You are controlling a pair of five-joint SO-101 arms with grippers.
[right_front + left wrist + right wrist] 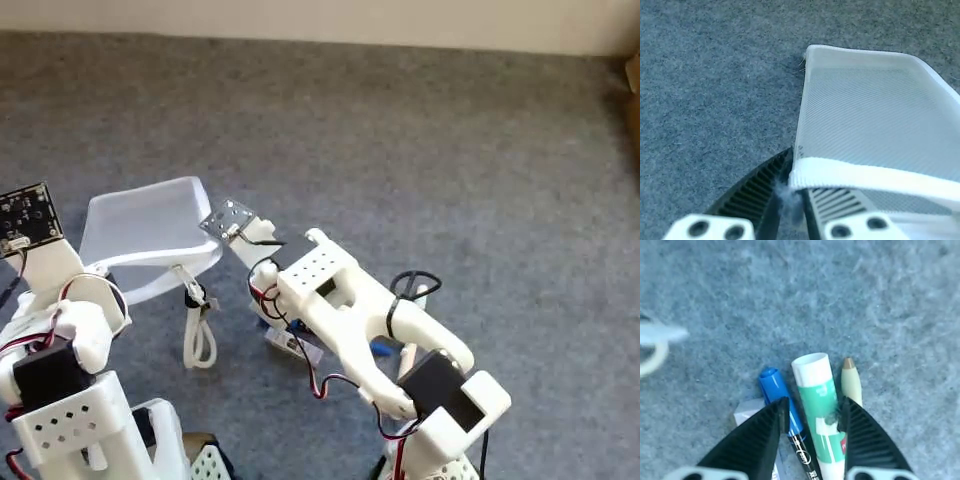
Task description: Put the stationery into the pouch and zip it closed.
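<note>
On grey carpet [840,290], the right gripper [812,412] gapes astride a green-and-white glue stick [812,375]. Nearby, the left gripper [797,185] pinches a translucent mesh pouch [865,115].

Grey carpet [450,150], pale wall strip [400,25] along its far edge.

White mesh pouch [865,110], blue marker [772,387]

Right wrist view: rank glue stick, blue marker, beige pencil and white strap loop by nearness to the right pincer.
1. Glue stick, between the fingers of the right pincer.
2. Blue marker and beige pencil, one beside each finger; too close to call.
3. White strap loop, well apart.
</note>
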